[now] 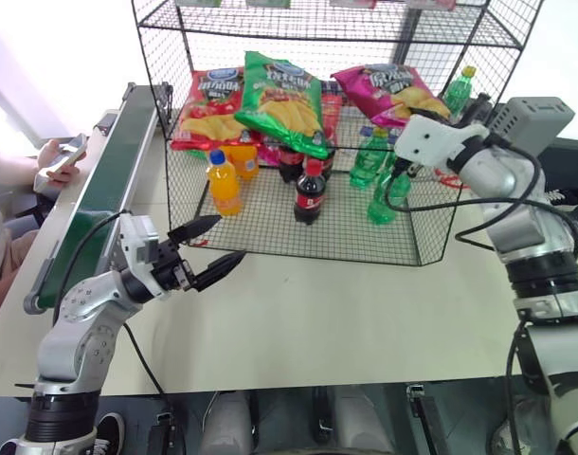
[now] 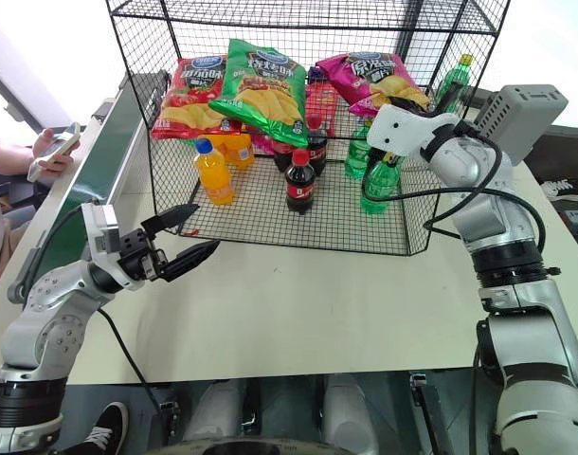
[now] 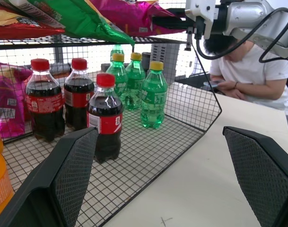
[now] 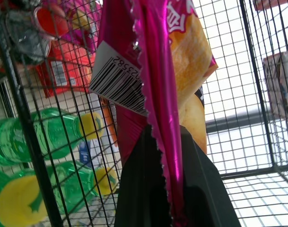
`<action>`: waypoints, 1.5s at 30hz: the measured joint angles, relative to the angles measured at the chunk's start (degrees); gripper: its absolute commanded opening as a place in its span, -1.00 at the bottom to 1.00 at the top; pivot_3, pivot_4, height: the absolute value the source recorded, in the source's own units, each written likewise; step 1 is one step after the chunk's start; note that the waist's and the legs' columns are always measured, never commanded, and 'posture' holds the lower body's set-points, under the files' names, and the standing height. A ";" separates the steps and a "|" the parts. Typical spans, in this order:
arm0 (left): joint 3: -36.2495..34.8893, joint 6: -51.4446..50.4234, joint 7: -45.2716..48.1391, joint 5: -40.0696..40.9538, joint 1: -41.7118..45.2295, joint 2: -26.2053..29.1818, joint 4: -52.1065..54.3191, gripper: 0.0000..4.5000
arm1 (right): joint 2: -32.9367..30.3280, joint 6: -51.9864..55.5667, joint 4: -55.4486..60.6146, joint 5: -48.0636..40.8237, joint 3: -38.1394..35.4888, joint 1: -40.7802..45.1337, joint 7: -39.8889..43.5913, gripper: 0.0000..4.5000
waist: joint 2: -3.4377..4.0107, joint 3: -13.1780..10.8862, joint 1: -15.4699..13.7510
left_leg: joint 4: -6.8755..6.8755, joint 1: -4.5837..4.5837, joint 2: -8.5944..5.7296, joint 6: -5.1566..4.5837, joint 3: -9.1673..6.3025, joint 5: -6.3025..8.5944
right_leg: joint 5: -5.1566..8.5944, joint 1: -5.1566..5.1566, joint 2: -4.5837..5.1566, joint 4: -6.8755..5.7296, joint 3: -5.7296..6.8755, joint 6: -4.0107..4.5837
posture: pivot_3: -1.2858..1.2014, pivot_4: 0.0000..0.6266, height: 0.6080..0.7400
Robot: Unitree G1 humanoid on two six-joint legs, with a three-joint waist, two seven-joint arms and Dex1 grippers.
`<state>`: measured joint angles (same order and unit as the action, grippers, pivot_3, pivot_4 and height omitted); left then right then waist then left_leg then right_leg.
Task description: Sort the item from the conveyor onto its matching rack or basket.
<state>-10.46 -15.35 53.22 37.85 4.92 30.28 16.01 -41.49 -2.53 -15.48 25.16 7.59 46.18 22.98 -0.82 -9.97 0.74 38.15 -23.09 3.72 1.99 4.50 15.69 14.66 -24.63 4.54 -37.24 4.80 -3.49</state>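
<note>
The item, a magenta-pink crisps bag (image 1: 388, 90), lies on the middle tier of the black wire rack (image 1: 270, 227), at its right end. My right gripper (image 4: 167, 189) reaches into the rack from the right and is shut on the bag's crimped edge (image 4: 156, 94). The white wrist housing (image 1: 431, 137) hides the fingers in the eye views. My left gripper (image 1: 227, 239) hangs open and empty over the table, just in front of the rack's left front corner. The dark green conveyor (image 1: 104, 180) runs along the table's left side with nothing on the belt.
A red bag (image 1: 208, 104) and a green bag (image 1: 284, 100) share the middle tier. Orange bottles (image 1: 223, 185), cola bottles (image 1: 310, 194) and green bottles (image 1: 370, 156) stand on the rack's floor. A person's hand with a phone (image 1: 62, 156) is beside the conveyor.
</note>
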 measured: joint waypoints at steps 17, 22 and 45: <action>0.04 -0.25 -0.81 0.42 0.02 -0.08 0.45 1.00 | 2.27 6.52 11.17 -2.32 -4.62 -4.46 -2.93 -0.98 | 0.00 0.00 -0.16 | -0.01 -0.04 0.00 0.00 -0.03 0.00 | 0.00 -0.01 0.00 0.01 0.01 0.00 | 0.03 -0.52 1.00; -0.02 -0.31 -0.87 0.56 -0.11 -0.01 0.50 1.00 | 2.79 10.19 18.34 -2.26 -4.62 -9.62 -2.02 -0.98 | -0.01 0.00 -0.13 | 0.01 -0.04 -0.01 -0.01 -0.03 0.00 | 0.00 -0.01 0.01 0.01 0.01 -0.01 | 0.03 -0.52 1.00; -0.04 -0.66 -1.41 1.61 -0.31 -0.20 0.82 1.00 | 3.41 5.92 7.44 -0.44 -2.30 -5.82 -5.76 0.23 | 0.00 0.00 0.02 | 0.00 -0.03 -0.01 -0.01 -0.03 0.00 | 0.00 -0.01 -0.01 0.00 0.01 -0.01 | 0.03 -0.52 1.00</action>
<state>-10.50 -16.00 51.81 39.46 4.62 30.08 16.83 -38.08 3.39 -8.04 24.72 5.30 40.36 17.22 -0.82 -9.96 0.75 38.15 -23.12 3.72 1.98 4.47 15.69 14.65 -24.65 4.53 -37.24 4.81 -3.50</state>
